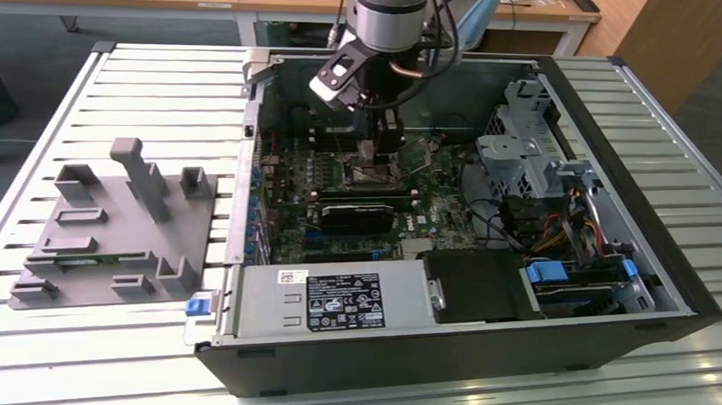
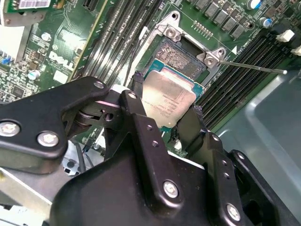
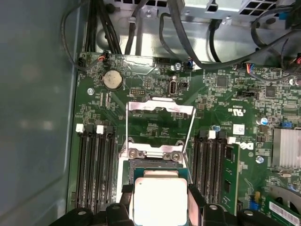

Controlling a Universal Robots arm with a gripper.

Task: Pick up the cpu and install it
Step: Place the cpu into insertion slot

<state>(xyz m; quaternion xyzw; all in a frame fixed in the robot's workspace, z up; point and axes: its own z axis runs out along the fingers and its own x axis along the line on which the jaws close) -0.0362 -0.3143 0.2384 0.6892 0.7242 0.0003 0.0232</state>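
Over open mobo socket (image 2: 181, 57), gripper (image 2: 167, 96) clamps cpu (image 2: 171, 102) w/ both fingers.

The cpu (image 2: 170, 100) has a smooth silver-grey metal top with a dull sheen, edged in green board. The gripper (image 2: 168, 98) has matt black fingers (image 2: 141, 125) set with bright steel screws. The motherboard (image 3: 155, 125) is glossy green laminate, and its socket frame (image 3: 161, 107) is shiny bare metal. The computer case (image 1: 452, 363) is matt black outside and pale sheet metal inside. The slatted table (image 1: 160, 87) looks like satin light metal.
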